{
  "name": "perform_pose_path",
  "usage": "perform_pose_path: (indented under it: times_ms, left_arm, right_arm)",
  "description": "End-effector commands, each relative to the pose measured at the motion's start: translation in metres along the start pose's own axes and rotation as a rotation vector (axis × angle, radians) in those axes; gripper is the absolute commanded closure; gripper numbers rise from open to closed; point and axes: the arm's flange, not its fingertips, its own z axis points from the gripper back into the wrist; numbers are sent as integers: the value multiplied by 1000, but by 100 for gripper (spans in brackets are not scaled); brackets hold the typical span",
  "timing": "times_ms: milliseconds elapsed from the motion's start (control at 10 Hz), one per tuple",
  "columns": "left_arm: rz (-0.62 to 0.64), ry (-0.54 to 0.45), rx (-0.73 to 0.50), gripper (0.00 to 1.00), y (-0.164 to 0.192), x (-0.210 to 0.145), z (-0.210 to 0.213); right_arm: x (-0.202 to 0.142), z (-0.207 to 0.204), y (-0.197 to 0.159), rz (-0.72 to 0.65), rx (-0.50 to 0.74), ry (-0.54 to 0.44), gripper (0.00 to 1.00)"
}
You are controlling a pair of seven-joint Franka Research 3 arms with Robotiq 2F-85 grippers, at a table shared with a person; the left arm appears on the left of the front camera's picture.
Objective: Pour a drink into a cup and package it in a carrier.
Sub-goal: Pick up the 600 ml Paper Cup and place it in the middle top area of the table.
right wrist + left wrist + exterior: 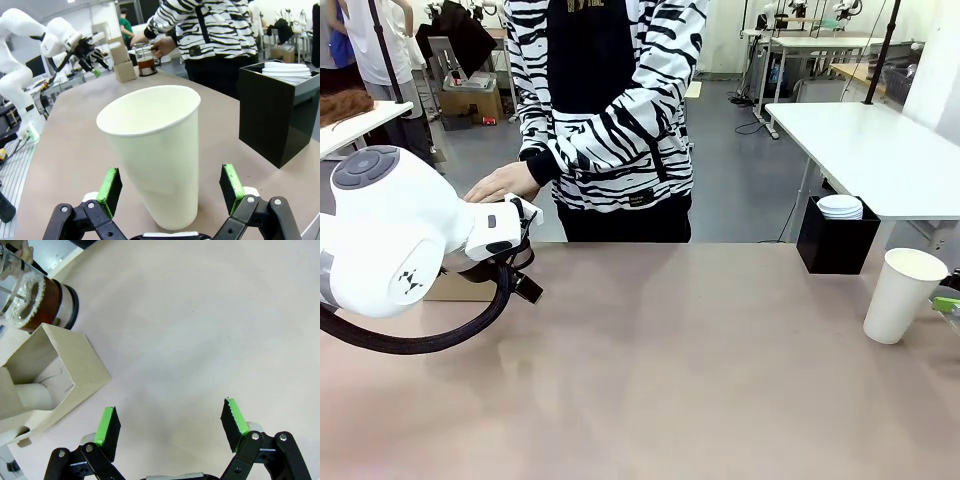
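Observation:
The white paper cup (905,295) stands upright at the table's right side. My right gripper (171,180) is open with a finger on either side of the cup (155,150), and a gap shows on both sides. At the far left, a person's hand (162,47) holds the glass jug of dark drink (145,64). The brown cardboard carrier (125,70) stands beside the jug. My left gripper (170,415) hangs open above bare table. The carrier (55,375) lies to its left, and the drink (47,305) is beyond it.
A black box (835,240) holding white lids (840,207) stands at the table's far right edge, close behind the cup. A person in a striped top (610,110) stands at the far side. My left arm's white body (390,235) covers the near left.

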Motion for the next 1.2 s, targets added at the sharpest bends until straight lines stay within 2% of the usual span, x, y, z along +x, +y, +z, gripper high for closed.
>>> perform_pose_path:
  times_ms: [0, 1100]
  left_arm:
    - [0, -1, -1, 0, 0, 0, 0]
    - [0, -1, -1, 0, 0, 0, 0]
  right_arm:
    - [1, -10, -4, -17, -34, 2, 0]
    - [-9, -65, -6, -9, 92, -14, 0]
